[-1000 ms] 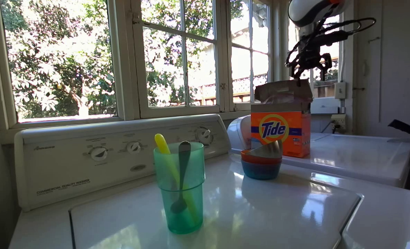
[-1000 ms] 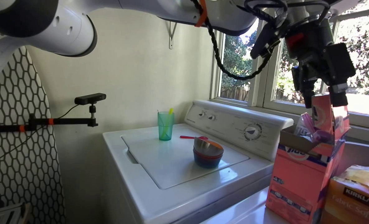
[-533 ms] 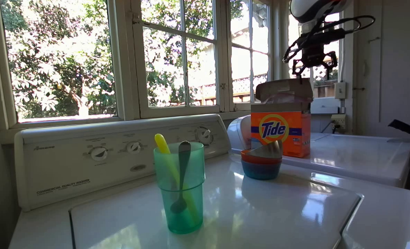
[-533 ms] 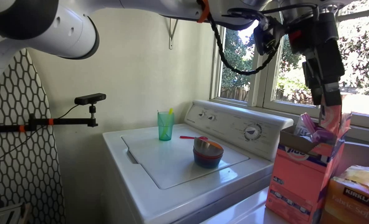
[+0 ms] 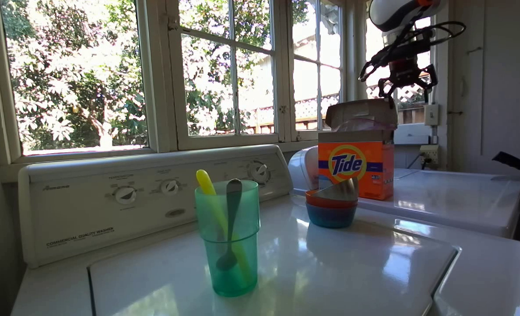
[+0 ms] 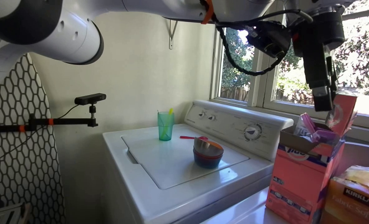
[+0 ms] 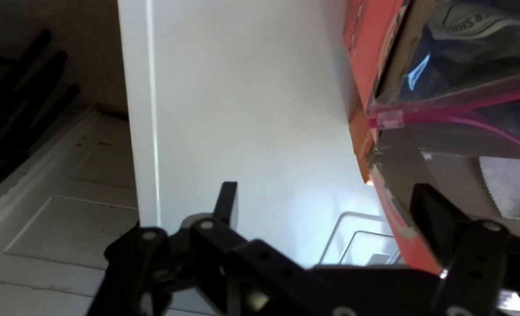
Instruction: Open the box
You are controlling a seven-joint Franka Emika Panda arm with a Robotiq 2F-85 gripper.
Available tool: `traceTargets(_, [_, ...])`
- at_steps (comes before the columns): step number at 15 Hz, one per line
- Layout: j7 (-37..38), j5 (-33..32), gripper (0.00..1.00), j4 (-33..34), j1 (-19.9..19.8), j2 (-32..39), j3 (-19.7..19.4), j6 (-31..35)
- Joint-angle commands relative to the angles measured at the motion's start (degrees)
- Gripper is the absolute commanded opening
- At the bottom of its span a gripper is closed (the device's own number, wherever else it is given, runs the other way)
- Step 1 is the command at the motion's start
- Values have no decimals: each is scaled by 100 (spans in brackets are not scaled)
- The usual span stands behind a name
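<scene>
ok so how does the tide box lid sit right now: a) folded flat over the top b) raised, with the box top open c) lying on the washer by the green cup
B: in both exterior views the lid is raised above the Tide box, and the wrist view looks into the opening, where a plastic bag shows.

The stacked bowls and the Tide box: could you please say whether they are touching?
Apart: an exterior view shows white washer top between the bowls and the box.
</scene>
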Motion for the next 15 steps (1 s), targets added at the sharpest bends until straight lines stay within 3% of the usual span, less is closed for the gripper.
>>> traceTargets(1, [490,65,100,482,4,412,-45,-486])
traceTargets(5, [1006,82,100,630,-25,568,-57,-599])
traceTargets(14, [579,6,100,986,14,578,81,218])
traceTargets(15, [762,1,100,743,22,432,37,128])
